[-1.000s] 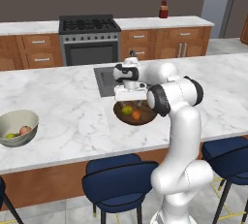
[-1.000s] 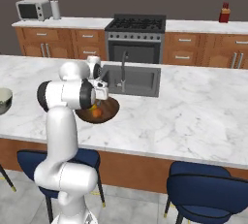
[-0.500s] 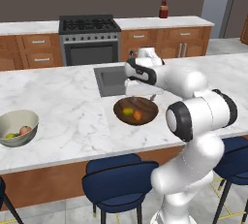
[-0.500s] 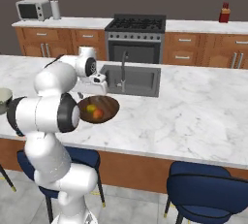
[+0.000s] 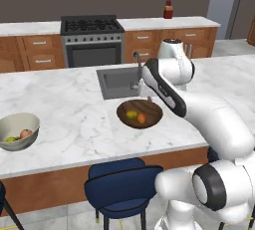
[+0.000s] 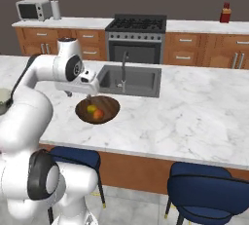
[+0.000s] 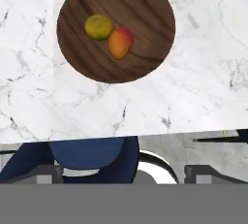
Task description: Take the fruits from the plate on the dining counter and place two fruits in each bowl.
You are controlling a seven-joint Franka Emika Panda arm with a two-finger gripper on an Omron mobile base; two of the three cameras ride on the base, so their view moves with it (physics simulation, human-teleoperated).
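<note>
The white arm rose from its base, bent at the elbow and reached forward over the dark wood bowl [image 5: 139,114]. The gripper [image 6: 80,92] hung above the bowl's far rim, pointing down, clear of it. Its fingers [image 7: 46,173] seemed to stand wide apart with nothing between them, though the tips were hard to make out.

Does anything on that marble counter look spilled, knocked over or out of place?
Nothing stands out. The dark wooden bowl sits upright on the marble counter with an olive-yellow fruit and an orange fruit inside. The pale bowl is upright too, holding two more fruits. No spill shows.
</note>
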